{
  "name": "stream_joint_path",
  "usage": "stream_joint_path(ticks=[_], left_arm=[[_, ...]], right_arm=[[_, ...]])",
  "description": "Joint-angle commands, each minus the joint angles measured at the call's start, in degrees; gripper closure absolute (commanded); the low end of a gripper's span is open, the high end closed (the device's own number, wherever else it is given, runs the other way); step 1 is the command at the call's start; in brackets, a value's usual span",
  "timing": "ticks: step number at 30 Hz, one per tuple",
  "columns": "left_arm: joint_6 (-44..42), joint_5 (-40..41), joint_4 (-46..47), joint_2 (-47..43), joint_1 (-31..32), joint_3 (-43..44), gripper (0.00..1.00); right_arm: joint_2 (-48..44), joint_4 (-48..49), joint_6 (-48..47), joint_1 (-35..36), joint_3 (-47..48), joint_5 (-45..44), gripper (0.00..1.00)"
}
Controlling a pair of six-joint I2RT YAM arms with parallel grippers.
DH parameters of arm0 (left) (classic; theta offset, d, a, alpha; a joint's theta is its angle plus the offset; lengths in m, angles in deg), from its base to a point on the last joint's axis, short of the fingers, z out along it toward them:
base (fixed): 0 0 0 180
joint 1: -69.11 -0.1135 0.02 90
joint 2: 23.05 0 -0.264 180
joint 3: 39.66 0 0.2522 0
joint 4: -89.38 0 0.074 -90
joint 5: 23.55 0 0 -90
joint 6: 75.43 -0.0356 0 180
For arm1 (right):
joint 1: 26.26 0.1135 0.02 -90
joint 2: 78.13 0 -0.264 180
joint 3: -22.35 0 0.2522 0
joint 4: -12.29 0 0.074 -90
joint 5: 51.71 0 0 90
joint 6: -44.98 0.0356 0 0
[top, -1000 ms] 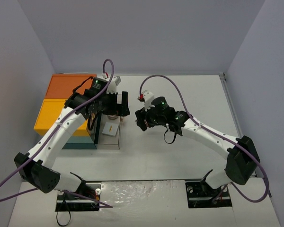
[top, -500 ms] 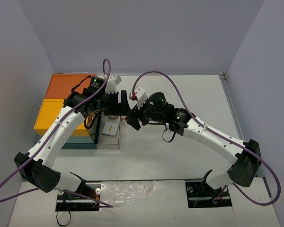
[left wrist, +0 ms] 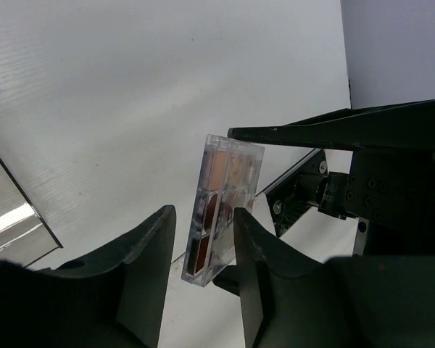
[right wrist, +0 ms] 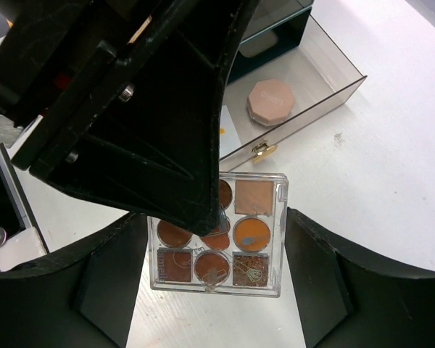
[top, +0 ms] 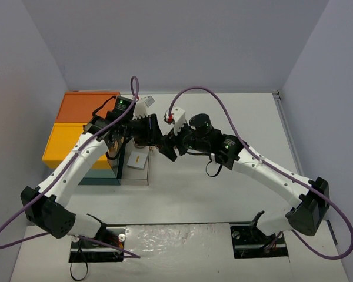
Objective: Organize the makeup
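Observation:
A clear palette [right wrist: 255,233] of orange and brown pans hangs in the air, and my right gripper [right wrist: 217,217] is shut on its two side edges. My left gripper [left wrist: 204,217] reaches in from the other side, with one finger on each face of the palette [left wrist: 221,210]. One left finger touches it, while a narrow gap shows at the other. In the top view the two grippers [top: 156,136] [top: 167,150] meet beside the open drawer. More makeup lies in that drawer: an eight-sided pink compact [right wrist: 270,101] and a white card [top: 137,161].
The teal box with its orange top [top: 85,106] and yellow top [top: 67,144] stands at the left. Its clear drawer [right wrist: 326,87] is pulled out towards the grippers, with a gold knob [right wrist: 259,150] on the front. White tabletop lies below the palette.
My right arm has carried the palette left towards the drawer. My left gripper has swung to meet it, and its jaws have narrowed around the palette.

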Motion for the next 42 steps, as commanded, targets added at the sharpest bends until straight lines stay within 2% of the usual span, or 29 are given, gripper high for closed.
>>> stream_joint_path(ticks=[1,3,4,7,9,10,12,13,16,18,22,27,34,42], left_arm=[[2.2,-1.4,4.9,-1.6,-0.2,0.1,0.72],[3.1,-2.5,6.5,-1.8,-0.2,-0.8,0.81],[3.4,-2.8,7.0,-1.8,-0.2,-1.1,0.82],[4.3,-3.2,8.4,-2.0,-0.2,-2.1,0.99],[4.0,-2.2,8.4,-2.4,-0.2,-2.5,1.0],[3.8,-1.7,8.2,-2.5,-0.2,-2.5,1.0],[2.8,0.0,7.2,-2.9,-0.3,-2.5,1.0],[2.4,0.2,6.8,-2.9,-0.4,-2.5,1.0],[0.0,5.9,4.5,-3.2,-0.4,-2.3,1.0],[-1.6,10.9,3.1,-3.3,-0.5,-2.3,1.0],[-4.4,22.8,2.6,-3.5,-0.8,-3.9,1.0],[-4.3,28.9,8.8,-2.9,-2.6,-10.3,1.0],[-2.5,34.0,21.3,-0.7,-3.8,-19.1,1.0],[-0.9,33.7,33.4,1.2,-4.3,-25.5,1.0]], right_arm=[[-3.4,5.4,0.5,0.0,1.0,2.1,0.72],[-3.4,5.5,0.4,0.0,0.7,2.2,0.72],[-3.4,5.6,0.5,0.0,0.6,2.3,0.72],[-3.4,5.9,0.6,0.0,0.3,2.7,0.69],[-3.4,6.1,0.6,0.0,-0.1,2.5,0.62],[-3.5,6.1,0.5,0.0,-0.3,2.4,0.56],[-3.7,6.2,0.4,0.0,-0.7,1.8,0.35],[-3.8,6.1,0.4,0.0,-1.0,1.8,0.32],[-5.2,6.0,0.5,-0.2,-3.0,-0.1,0.07],[-6.3,5.8,0.7,-0.5,-4.5,-1.5,0.01],[-9.8,4.7,1.8,-1.7,-8.5,-3.6,0.0],[-15.8,3.5,3.9,-4.1,-14.1,-8.0,0.0],[-20.0,2.5,6.8,-7.8,-18.4,-8.3,0.0],[-20.6,2.5,6.8,-8.6,-19.3,-8.3,0.0]])
